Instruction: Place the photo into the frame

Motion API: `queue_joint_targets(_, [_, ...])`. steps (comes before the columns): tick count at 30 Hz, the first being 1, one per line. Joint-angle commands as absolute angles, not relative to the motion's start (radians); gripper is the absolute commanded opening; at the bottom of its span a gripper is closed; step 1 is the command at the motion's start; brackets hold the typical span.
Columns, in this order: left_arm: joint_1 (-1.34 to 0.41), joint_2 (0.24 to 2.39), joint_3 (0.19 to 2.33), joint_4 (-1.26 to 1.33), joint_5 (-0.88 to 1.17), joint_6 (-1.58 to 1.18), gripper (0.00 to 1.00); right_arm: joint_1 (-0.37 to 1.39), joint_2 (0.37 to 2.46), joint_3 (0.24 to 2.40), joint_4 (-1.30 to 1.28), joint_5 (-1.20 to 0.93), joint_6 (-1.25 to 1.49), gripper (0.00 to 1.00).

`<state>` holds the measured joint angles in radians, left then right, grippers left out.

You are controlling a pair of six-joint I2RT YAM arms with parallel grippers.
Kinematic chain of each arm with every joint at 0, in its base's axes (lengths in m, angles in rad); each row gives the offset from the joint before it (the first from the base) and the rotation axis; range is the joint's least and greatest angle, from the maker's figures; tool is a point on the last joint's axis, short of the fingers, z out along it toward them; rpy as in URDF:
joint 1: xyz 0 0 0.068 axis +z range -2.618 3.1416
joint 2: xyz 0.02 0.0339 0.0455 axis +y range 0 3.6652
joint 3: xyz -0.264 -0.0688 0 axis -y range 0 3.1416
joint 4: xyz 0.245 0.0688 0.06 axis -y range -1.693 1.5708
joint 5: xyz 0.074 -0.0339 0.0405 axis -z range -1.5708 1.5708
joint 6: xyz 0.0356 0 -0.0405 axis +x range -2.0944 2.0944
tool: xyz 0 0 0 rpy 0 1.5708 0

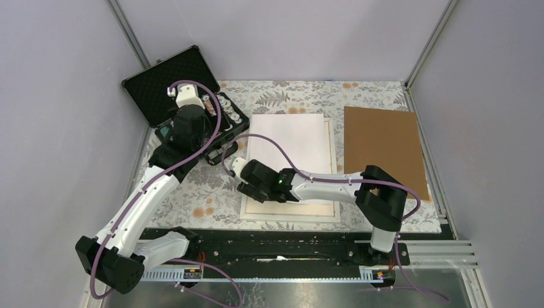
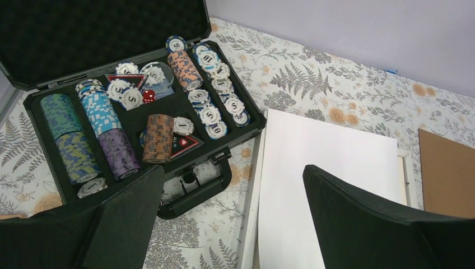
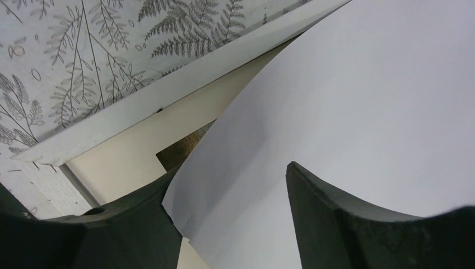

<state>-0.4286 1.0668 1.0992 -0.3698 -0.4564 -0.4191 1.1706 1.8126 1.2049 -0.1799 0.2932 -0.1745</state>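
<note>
The photo (image 1: 292, 141) lies with its plain white side up on the white frame (image 1: 289, 217); its printed side is hidden. My right gripper (image 1: 247, 186) is open at the photo's near-left corner. In the right wrist view the photo (image 3: 364, 112) curls up there, its corner resting over one of my fingers (image 3: 129, 224), above the frame's rim (image 3: 168, 92). My left gripper (image 1: 221, 153) is open and empty, hovering over the open poker chip case. In the left wrist view the frame and the photo (image 2: 330, 162) lie to the right.
An open black case of poker chips (image 1: 173, 83) stands at the far left; its handle (image 2: 196, 190) is close to the frame. A brown backing board (image 1: 382, 147) lies right of the frame. The table has a floral cloth (image 1: 192, 199).
</note>
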Motion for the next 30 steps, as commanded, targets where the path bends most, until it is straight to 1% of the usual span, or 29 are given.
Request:
queue_joint_targets(1, [-0.425,1.056,1.133,-0.33,-0.426,-0.408,0.99,1.181,1.755,1.29,-0.237,0.39,-0.038,0.74])
queue_joint_targets(3, [-0.425,1.06,1.133,-0.329,-0.421,-0.408,0.99,1.181,1.714,1.287,-0.245,0.359,0.005,0.84])
queue_joint_targets(5, [-0.425,1.061,1.133,-0.328,-0.42,-0.408,0.99,1.18,1.659,1.27,-0.227,0.283,0.078,0.93])
queue_joint_targets(7, [-0.425,1.063,1.134,-0.331,-0.422,-0.407,0.99,1.179,1.598,1.234,-0.181,0.205,0.152,0.99])
queue_joint_targets(8, [-0.424,1.063,1.137,-0.333,-0.427,-0.405,0.99,1.178,1.568,1.215,-0.157,0.173,0.182,1.0])
queue_joint_targets(11, [-0.423,1.062,1.139,-0.338,-0.445,-0.405,0.99,1.15,1.499,1.152,-0.117,0.153,0.272,1.0])
queue_joint_targets(13, [-0.423,1.064,1.137,-0.336,-0.438,-0.409,0.99,1.093,1.452,1.103,-0.092,0.144,0.332,1.0])
queue_joint_targets(15, [-0.423,1.072,1.129,-0.322,-0.403,-0.413,0.99,0.99,1.416,1.039,-0.063,0.106,0.411,1.0])
queue_joint_targets(17, [-0.423,1.082,1.121,-0.315,-0.373,-0.422,0.99,0.837,1.395,0.984,-0.051,0.032,0.506,1.0])
queue_joint_targets(19, [-0.422,1.097,1.107,-0.291,-0.334,-0.429,0.99,0.668,1.397,0.939,-0.037,-0.087,0.597,1.0])
queue_joint_targets(21, [-0.423,1.133,1.107,-0.286,-0.273,-0.433,0.99,0.52,1.418,0.919,-0.012,-0.213,0.626,0.98])
queue_joint_targets(23, [-0.422,1.188,1.116,-0.29,-0.188,-0.447,0.99,0.397,1.449,0.924,-0.01,-0.303,0.635,0.97])
queue_joint_targets(24, [-0.42,1.221,1.12,-0.292,-0.139,-0.457,0.99,0.342,1.469,0.931,0.02,-0.331,0.636,0.95])
queue_joint_targets(26, [-0.414,1.289,1.13,-0.294,-0.041,-0.472,0.99,0.241,1.524,0.96,0.052,-0.385,0.631,0.92])
queue_joint_targets(28, [-0.413,1.355,1.134,-0.296,0.041,-0.477,0.99,0.166,1.602,1.028,0.056,-0.436,0.627,0.87])
queue_joint_targets(30, [-0.413,1.428,1.148,-0.315,0.087,-0.48,0.99,0.106,1.688,1.093,0.087,-0.51,0.635,0.82])
